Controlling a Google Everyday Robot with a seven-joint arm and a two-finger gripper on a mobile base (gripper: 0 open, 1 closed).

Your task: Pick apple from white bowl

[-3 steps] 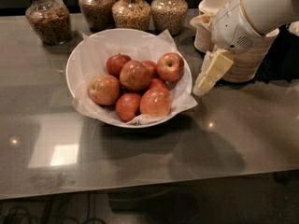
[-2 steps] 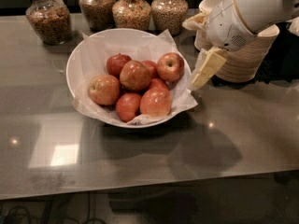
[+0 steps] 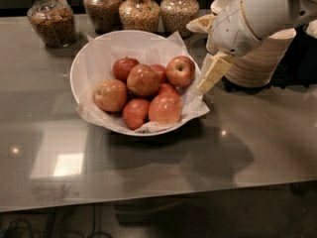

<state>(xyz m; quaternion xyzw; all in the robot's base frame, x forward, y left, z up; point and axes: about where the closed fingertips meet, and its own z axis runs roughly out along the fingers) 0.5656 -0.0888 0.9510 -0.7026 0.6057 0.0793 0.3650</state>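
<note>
Eight apples (image 3: 143, 81) fill the white bowl (image 3: 74, 76) beside our claw (image 3: 205, 86), which hangs at the rim, open or closed we cannot tell. Reaching for the nearest apple (image 3: 180, 71), we could snag the paper (image 3: 195, 105) and drag the bowl.

Arm (image 3: 277, 6): white, entering from the upper right corner, angled down and leftward. Gripper (image 3: 210, 76): cream-coloured (below a rounded white wrist housing (image 3: 233, 31)), pointing down-left, right of centre.
</note>
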